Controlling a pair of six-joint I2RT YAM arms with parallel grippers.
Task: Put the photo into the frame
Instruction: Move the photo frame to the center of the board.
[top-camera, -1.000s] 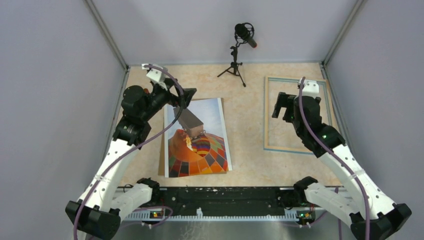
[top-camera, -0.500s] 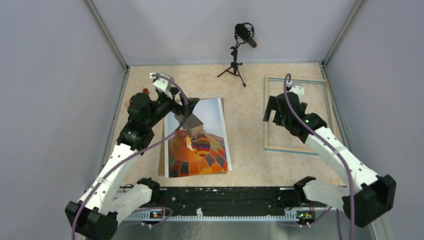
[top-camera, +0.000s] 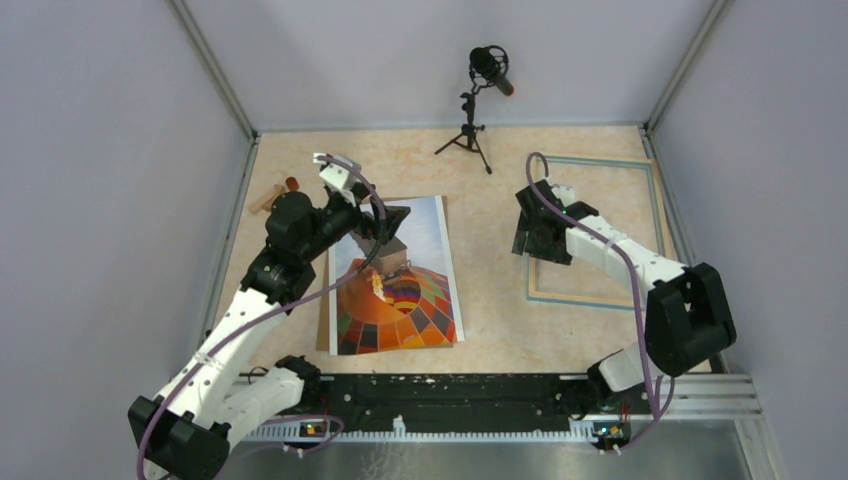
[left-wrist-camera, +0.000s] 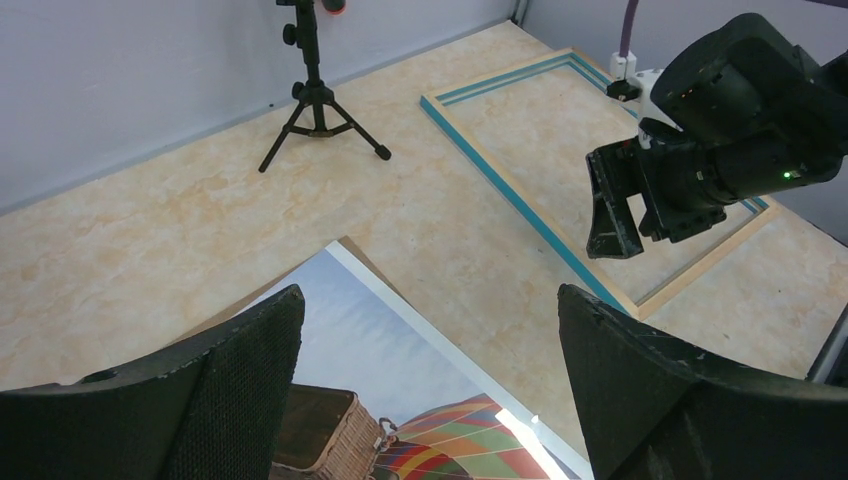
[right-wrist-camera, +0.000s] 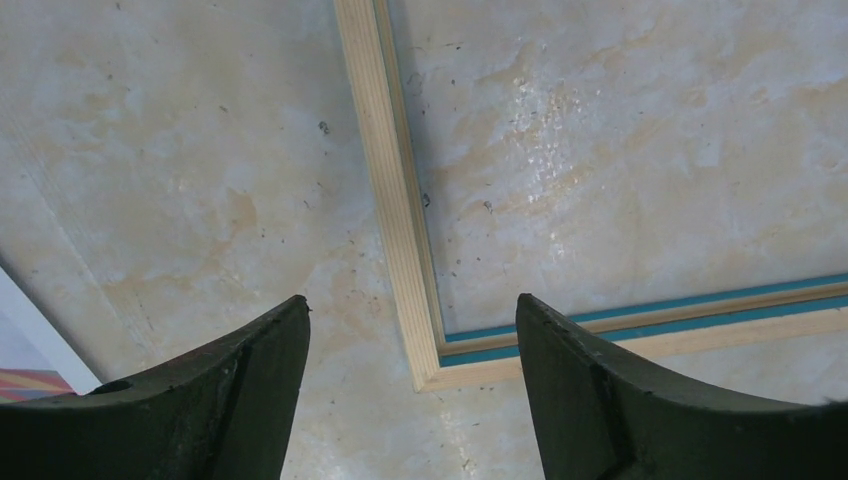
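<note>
1. While the frame (top-camera: 600, 159) and the photo (top-camera: 400, 300) lie flat and well apart on the tabletop (top-camera: 490, 200), I judge that I am at the reaching step, with nothing gripped.
2. At the right, the frame's left rail sits between my wide-apart right jaws.
3. At the left, my left jaws hover above the photo's sky end, also apart.
4. My next move calls for pinching the frame's left rail.
</note>
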